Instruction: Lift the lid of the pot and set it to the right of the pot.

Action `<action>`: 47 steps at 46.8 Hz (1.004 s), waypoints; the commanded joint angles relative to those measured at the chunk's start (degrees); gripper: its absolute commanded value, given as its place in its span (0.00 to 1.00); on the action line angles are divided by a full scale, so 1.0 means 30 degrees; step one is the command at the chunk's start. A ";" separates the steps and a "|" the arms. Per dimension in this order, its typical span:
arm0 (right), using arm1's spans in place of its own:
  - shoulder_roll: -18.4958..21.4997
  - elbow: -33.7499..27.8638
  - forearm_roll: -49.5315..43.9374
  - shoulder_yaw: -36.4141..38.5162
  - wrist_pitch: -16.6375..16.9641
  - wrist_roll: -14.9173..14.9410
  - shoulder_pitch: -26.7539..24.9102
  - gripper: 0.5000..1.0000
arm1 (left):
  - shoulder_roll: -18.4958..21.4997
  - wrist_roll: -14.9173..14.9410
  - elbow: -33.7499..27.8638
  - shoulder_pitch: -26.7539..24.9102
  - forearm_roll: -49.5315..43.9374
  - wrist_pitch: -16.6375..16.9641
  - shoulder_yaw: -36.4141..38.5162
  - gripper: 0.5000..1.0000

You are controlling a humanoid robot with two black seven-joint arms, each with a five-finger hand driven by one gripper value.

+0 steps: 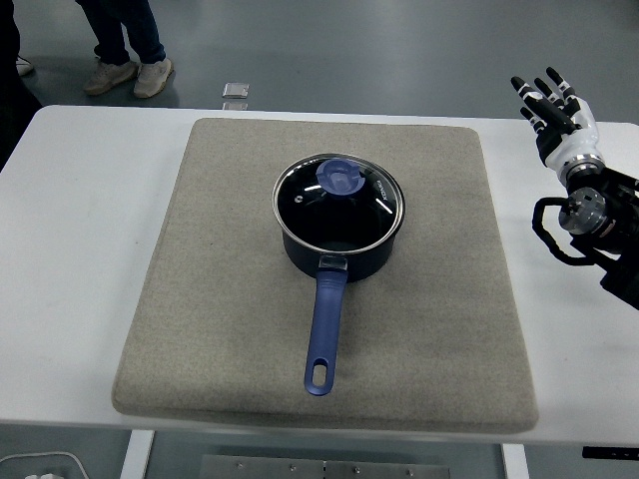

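- A person's legs and pale shoes stand on the grey floor beyond the far left corner of the white table
- A small flat object lies on the floor just past the table's far edge
- A beige mat covers the middle of the table
- A dark blue pot sits at the mat's centre, its long blue handle pointing toward the near edge
- The glass lid, with a blue knob, rests on the pot, steel rim seated all round
- The right hand hovers over the table's right side, well apart from the pot, fingers spread and holding nothing
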 commanded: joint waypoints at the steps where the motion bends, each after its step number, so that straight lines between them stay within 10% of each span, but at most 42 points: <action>1: -0.0015 -0.0031 -0.0028 0.0001 0.0014 -0.0029 -0.0029 0.84 | 0.0001 -0.0001 0.0067 -0.0236 0.0007 0.0006 0.0008 1.00; 47: -0.0074 -0.0734 -0.0408 0.0382 -0.0103 -0.0029 0.0059 0.84 | 0.0001 0.0028 0.0097 -0.0031 0.0065 0.0006 0.0008 1.00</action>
